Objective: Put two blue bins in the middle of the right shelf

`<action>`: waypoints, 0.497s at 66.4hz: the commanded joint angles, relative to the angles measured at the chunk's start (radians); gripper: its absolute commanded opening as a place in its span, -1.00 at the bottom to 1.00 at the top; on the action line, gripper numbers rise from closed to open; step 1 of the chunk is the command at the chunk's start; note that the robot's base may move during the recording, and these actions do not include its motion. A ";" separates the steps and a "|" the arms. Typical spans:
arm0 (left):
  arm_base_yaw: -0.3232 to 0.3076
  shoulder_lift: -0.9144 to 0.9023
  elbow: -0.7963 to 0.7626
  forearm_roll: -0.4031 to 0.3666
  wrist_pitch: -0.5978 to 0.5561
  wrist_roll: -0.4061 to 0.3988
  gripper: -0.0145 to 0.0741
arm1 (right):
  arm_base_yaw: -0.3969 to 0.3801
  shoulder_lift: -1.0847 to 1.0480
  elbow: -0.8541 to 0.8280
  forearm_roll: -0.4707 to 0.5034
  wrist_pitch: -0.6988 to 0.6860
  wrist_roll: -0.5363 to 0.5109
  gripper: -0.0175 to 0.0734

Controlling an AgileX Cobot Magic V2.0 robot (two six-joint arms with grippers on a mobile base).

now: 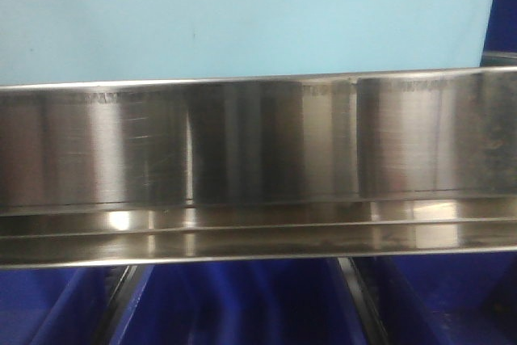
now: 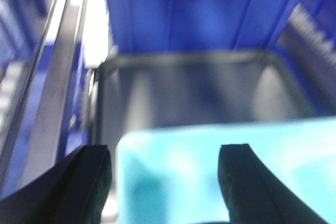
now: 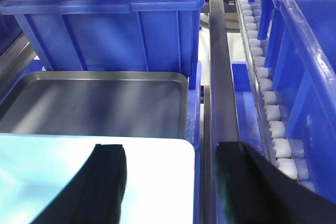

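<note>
Blue bin (image 3: 105, 30) sits upper left; left gripper (image 2: 167, 153) and right gripper (image 3: 170, 150) both spread wide, gripping nothing

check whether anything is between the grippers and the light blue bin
Nothing visible. The right gripper straddles the right edge of the light blue bin, and the left gripper straddles its left edge. Ahead of the bin lie a grey tray and then a dark blue crate.

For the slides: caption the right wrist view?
Right-arm fingers spread over a light blue bin's corner, steel tray and dark blue bin ahead.
</note>
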 commanded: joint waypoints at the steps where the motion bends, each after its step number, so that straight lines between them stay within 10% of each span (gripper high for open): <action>1: -0.006 -0.011 -0.006 0.004 0.048 0.002 0.11 | 0.002 -0.010 -0.008 -0.011 0.011 -0.006 0.00; 33: -0.006 0.065 -0.176 -0.047 0.237 0.015 0.12 | 0.002 0.082 -0.179 0.157 0.298 -0.117 0.00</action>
